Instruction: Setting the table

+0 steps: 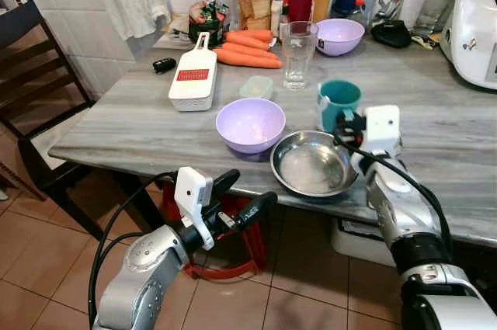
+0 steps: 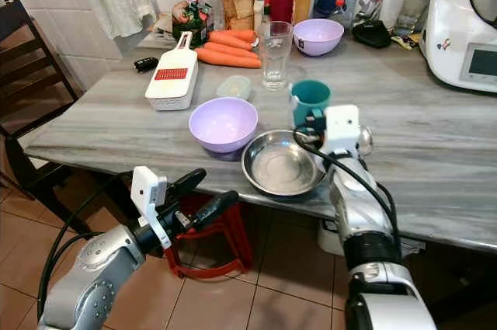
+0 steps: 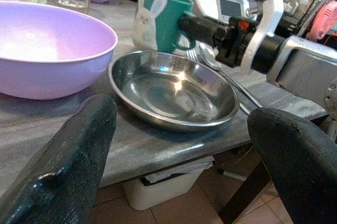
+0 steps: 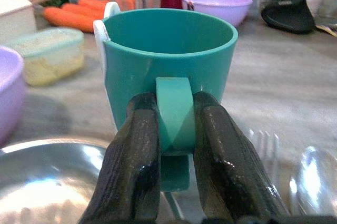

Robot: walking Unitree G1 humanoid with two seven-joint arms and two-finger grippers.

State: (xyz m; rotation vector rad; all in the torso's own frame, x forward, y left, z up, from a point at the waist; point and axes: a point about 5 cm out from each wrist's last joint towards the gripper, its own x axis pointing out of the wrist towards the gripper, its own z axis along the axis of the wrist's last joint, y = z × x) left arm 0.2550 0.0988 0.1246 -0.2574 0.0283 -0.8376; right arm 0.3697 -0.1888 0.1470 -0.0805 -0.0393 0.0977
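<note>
**Right gripper pinching the teal cup's handle near the table's front edge**

Your right gripper (image 4: 176,182) has its two black fingers (image 4: 134,166) closed on the handle of the teal cup (image 1: 339,102), one finger on each side of the loop. The cup stands upright on the grey table (image 1: 450,136), mouth up, long axis vertical, with the handle turned toward you and the front edge. A white rabbit-shaped tag sits on the cup's side.

Just in front of the cup lies the steel dish (image 1: 313,163), round and shallow, its near rim at the table's front edge. To its left, just beside it, is the lilac bowl (image 1: 250,123). A spoon (image 3: 210,58) and a fork (image 4: 263,142) lie on the table by your right gripper, between dish and arm.

Further back stand a clear glass (image 1: 298,53), a white grater (image 1: 193,75), carrots (image 1: 248,48), a small lidded tub (image 1: 256,87) and a second lilac bowl (image 1: 339,36). To the right of the cup the tabletop is bare out toward the white appliance (image 1: 474,19).

Your left gripper (image 1: 233,198) hangs below the table's front edge, fingers wide apart and holding nothing, pointing toward the dish. A dark chair (image 1: 31,74) stands at the table's left end.
</note>
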